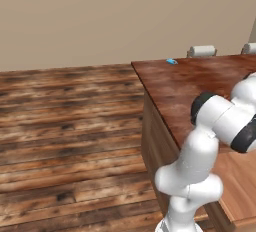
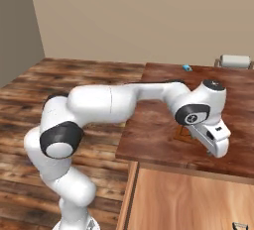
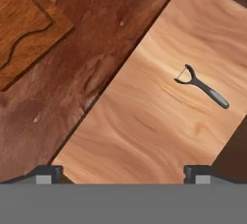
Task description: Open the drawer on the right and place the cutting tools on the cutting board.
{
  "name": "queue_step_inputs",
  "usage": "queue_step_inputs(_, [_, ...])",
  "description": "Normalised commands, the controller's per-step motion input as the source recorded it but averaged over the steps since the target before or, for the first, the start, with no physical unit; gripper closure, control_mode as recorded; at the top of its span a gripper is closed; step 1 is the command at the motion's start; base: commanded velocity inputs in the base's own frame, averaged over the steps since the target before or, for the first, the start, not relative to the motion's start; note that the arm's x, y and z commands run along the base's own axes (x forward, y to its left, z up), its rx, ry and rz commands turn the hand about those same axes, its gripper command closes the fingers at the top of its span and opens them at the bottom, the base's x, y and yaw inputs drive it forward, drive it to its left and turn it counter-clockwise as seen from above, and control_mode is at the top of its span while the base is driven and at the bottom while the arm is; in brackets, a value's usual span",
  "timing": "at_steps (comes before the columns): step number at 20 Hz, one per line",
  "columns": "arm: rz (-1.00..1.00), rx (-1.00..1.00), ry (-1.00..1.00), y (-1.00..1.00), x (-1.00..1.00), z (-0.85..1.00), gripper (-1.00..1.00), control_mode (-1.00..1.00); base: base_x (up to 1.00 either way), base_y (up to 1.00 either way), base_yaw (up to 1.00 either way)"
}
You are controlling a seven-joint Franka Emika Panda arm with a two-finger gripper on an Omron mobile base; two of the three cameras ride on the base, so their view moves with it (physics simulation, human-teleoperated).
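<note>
The drawer (image 3: pixel 159 121) of light tan wood stands pulled out from under the dark reddish countertop (image 3: pixel 96 49); it also shows in the base views (image 2: pixel 188 199) (image 1: pixel 240 176). On its flat bottom lies one small cutting tool (image 3: pixel 205 88) with a dark handle and a thin forked metal head. A corner of the cutting board (image 3: pixel 24 25) rests on the counter beside the drawer, partly hidden by the hand in the right base view (image 2: pixel 182 134). My gripper (image 3: pixel 123 172) (image 2: pixel 219 147) hovers above the drawer, open, nothing between its fingertips (image 3: pixel 48 172).
A small blue object (image 2: pixel 186 67) (image 1: pixel 171 61) lies at the counter's far edge, near a white roll (image 2: pixel 235 61) (image 1: pixel 202 51). Plank floor (image 1: pixel 65 141) spreads to the left of the counter. The drawer's front rim (image 2: pixel 239 225) is at the lower right.
</note>
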Motion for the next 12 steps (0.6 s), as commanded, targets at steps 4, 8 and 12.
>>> queue_step_inputs(4, [0.01,-0.14,0.0,0.0,-0.98,0.0,-1.0,-1.0,0.0,0.0,0.0])
queue_step_inputs(8, [0.05,-0.13,0.0,-0.01,-0.54,-0.01,-1.0,-1.0,0.0,0.0,0.0])
queue_step_inputs(12, [0.07,-0.13,0.0,-0.1,-0.08,-0.12,-1.0,-1.0,0.0,0.0,0.0])
